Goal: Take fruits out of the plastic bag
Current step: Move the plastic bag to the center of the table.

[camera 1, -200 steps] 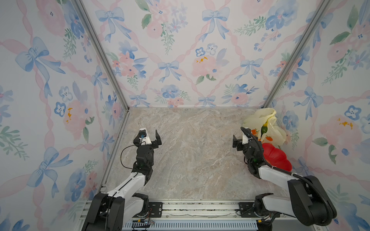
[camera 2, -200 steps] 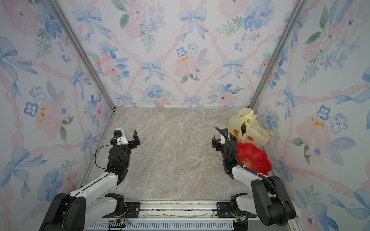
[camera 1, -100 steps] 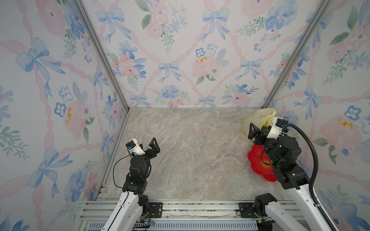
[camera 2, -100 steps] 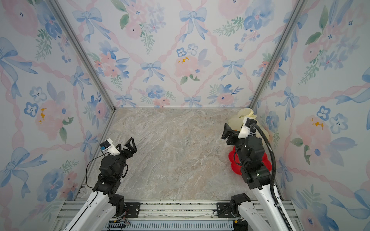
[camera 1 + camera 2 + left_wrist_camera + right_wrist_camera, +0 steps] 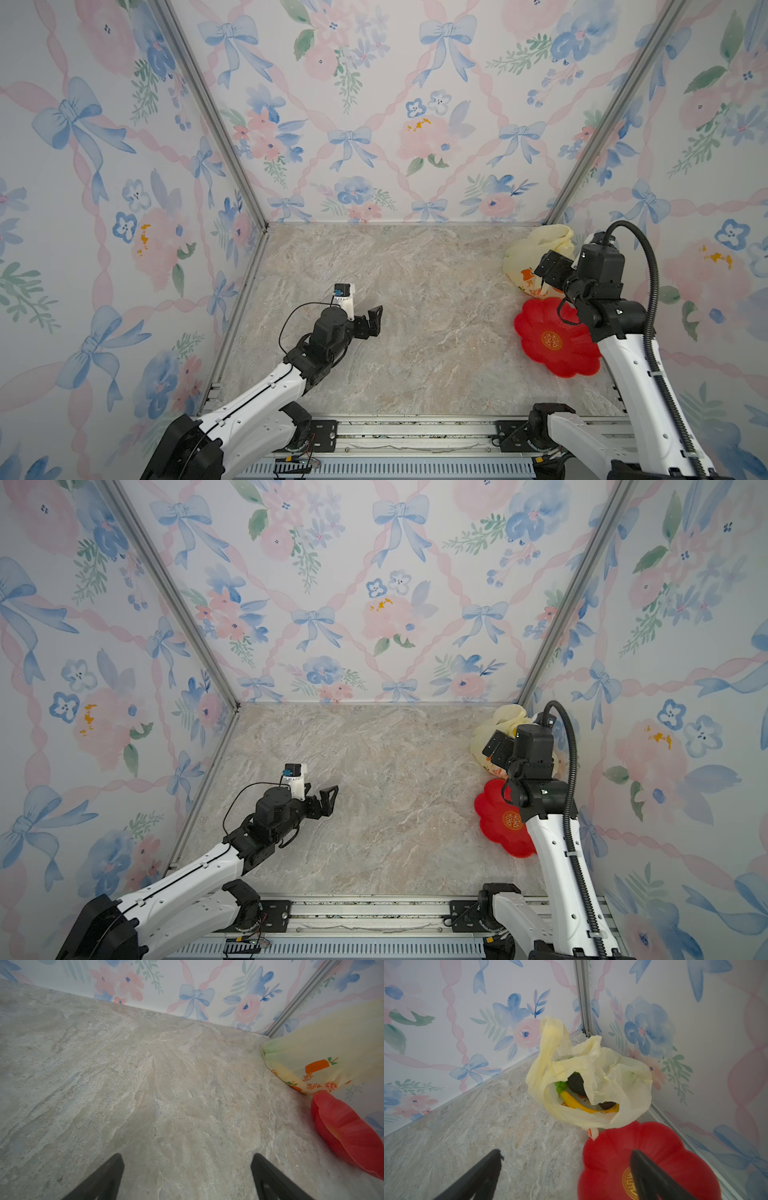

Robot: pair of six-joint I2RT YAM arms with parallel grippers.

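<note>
both top views look down from high at the front; wrist cameras sit low, both facing the bag [image 5: 612, 1076] corner.

The plastic bag [image 5: 612, 1076] is pale see-through yellow with orange fruit prints and characters, and inside there's a yellow banana [image 5: 571, 1100], a near-black avocado [image 5: 576, 1084] and bright green grapes [image 5: 560, 1085]. The plate [image 5: 654, 1147] is solid red with a gold emblem, the table [image 5: 415, 291] is beige-grey marble, and the walls [image 5: 374, 104] are white with pink ribbons, blue bows and pink-blue flowers.
</note>
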